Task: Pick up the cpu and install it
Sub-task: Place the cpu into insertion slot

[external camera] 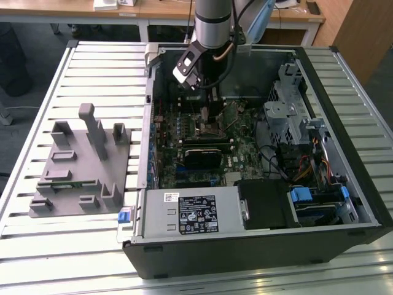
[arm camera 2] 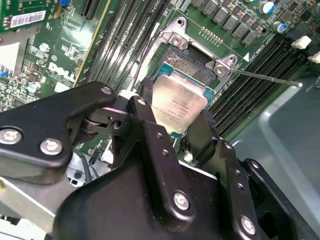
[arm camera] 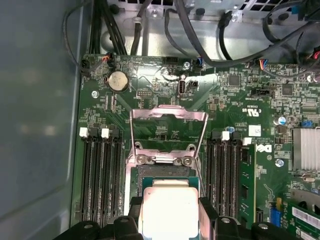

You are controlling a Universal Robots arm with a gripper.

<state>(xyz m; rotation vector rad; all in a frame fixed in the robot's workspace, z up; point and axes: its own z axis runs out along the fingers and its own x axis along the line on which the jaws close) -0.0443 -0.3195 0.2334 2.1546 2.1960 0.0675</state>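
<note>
"Fingers (arm camera 2: 141,112) holding anything?"

"Yes. The two black fingers are clamped on opposite edges of the cpu (arm camera 2: 177,105). It's a small flat square with a pale silver metal top, faint print on it, and a green rim showing round the lid."

"Where is it?"

"Inside the open computer case (external camera: 245,258) on the slatted tabletop (external camera: 98,80). The arm reaches down over the green motherboard (arm camera: 240,110). The chip is at the socket (arm camera: 162,172), whose hinged metal frame (arm camera: 168,120) stands open. In both wrist views it overlaps one edge of the socket rather than lying square in it. Whether it touches, I cannot tell."

"And the grey thing?"

"The grey plastic fixture (external camera: 80,166) sits on the tabletop beside the case, at the exterior view's left."
</note>
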